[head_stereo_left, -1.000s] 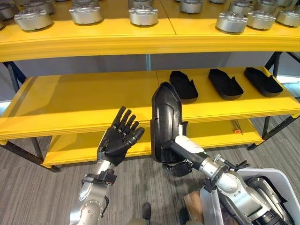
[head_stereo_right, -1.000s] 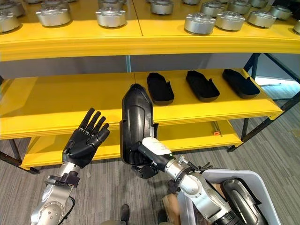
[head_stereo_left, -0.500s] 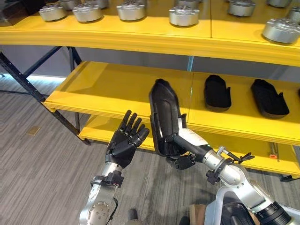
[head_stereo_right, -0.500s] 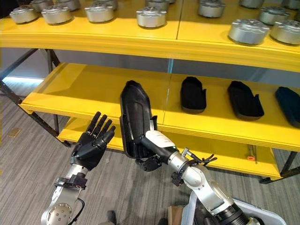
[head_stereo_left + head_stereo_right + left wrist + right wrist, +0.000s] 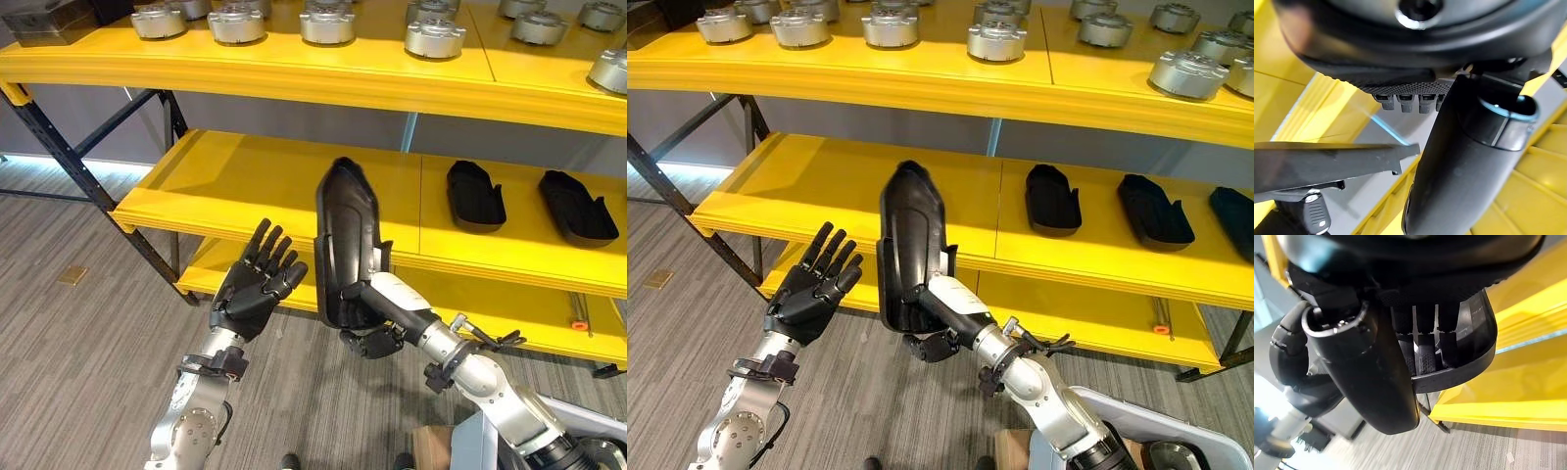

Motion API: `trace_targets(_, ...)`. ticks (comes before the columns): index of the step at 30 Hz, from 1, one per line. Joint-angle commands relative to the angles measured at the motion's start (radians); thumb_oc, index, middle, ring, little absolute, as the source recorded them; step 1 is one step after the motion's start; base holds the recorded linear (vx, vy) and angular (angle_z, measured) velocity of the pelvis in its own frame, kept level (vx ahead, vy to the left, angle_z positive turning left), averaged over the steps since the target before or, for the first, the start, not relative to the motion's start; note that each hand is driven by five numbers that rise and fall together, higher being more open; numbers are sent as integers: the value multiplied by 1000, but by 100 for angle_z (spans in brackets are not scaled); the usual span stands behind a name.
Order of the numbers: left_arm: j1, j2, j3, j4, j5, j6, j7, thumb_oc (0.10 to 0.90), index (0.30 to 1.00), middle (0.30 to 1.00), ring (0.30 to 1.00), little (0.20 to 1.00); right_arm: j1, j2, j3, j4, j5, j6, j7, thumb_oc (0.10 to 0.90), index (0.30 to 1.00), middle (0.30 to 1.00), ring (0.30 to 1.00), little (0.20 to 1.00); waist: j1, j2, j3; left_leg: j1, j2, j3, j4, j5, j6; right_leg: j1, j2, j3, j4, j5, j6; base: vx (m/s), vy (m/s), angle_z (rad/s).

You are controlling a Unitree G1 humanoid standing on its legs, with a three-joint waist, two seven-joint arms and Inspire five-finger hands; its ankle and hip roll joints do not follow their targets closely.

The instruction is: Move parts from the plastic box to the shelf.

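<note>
A long black moulded part (image 5: 347, 235) stands upright in front of the yellow middle shelf (image 5: 255, 186), below the shelf's front edge at its base. My right hand (image 5: 372, 321) is shut on its lower end; in the right wrist view the fingers (image 5: 1425, 347) curl inside the part's rim (image 5: 1471, 360). My left hand (image 5: 257, 289) is raised just left of the part, palm towards it and apart from it, open. The grey plastic box (image 5: 1161, 413) is at the lower right.
Three more black parts (image 5: 475, 194) lie on the right of the middle shelf. Silver round parts (image 5: 327, 22) line the top shelf (image 5: 294, 73). A lower yellow shelf (image 5: 509, 313) and dark frame legs (image 5: 98, 186) stand over grey carpet.
The whole picture has shifted, so the camera has moved. The part stays upright in my right hand, and my left hand stays open beside it.
</note>
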Motion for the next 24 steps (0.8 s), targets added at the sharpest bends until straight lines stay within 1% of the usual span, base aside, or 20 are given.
trace_targets(1, -74, 6, 3, -61, 19, -44, -62, 900, 1000, 1000, 1000, 1000, -88, 29, -88, -115, 58, -37, -106, 400, 300, 300, 300, 300, -20, -4, -106, 9, 47, -4, -8, -28, 2, 1, 9, 72, 26, -25, 25, 27, -1, -19)
trace_targets(3, -76, 4, -2, -59, 7, -43, -60, 900, 1000, 1000, 1000, 1000, -88, 33, -90, -114, 58, -38, -104, 400, 300, 300, 300, 300, -24, -5, -106, 12, 47, 2, -8, -32, 2, 1, 12, 78, 18, -22, 25, 24, -20, -17)
trace_targets(4, -57, 23, 2, -10, 21, -107, -63, 900, 1000, 1000, 1000, 1000, -62, -25, -159, -112, 37, -164, -119, 400, 300, 300, 300, 300, -21, -3, -24, -15, -39, -57, -8, -30, 49, -164, 47, 99, 123, 19, 34, 31, -55, -5)
trace_targets(6, -55, 18, 0, -12, 1, -87, -62, 900, 1000, 1000, 1000, 1000, -76, -31, -153, -115, 55, -149, -121, 400, 300, 300, 300, 300, -7, -6, -39, -19, -32, -57, -8, -25, 39, -120, 50, 83, 77, 19, 37, 64, -112, 3)
trace_targets(8, -40, 5, -2, -23, 26, -74, -71, 900, 1000, 1000, 1000, 1000, -85, -27, -155, -107, 69, -142, -119, 400, 300, 300, 300, 300, 5, -9, -57, -17, -31, -62, -8, -29, 35, -74, 58, 78, 41, 15, 28, 127, -113, 7)
trace_targets(11, -24, -1, 2, -41, 29, -65, -62, 900, 1000, 1000, 1000, 1000, -81, -28, -157, -118, 72, -134, -106, 400, 300, 300, 300, 300, 12, -9, -73, -15, -30, -62, -8, -34, 34, -41, 63, 68, 16, 7, 19, 98, -48, 0)
trace_targets(17, -21, -6, 14, -40, 18, -48, -48, 900, 1000, 1000, 1000, 1000, -68, -20, -146, -121, 55, -122, -98, 400, 300, 300, 300, 300, 14, -12, -97, -11, -30, -67, -8, -44, 30, -8, 71, 74, -3, -12, 6, 75, -28, 0)
trace_targets(24, -14, -5, 18, -37, 24, -54, -29, 900, 1000, 1000, 1000, 1000, -67, -25, -148, -116, 61, -123, -92, 400, 300, 300, 300, 300, 15, -15, -100, -4, -29, -71, -8, -44, 31, 1, 74, 81, -3, -16, 2, 37, -5, 0)
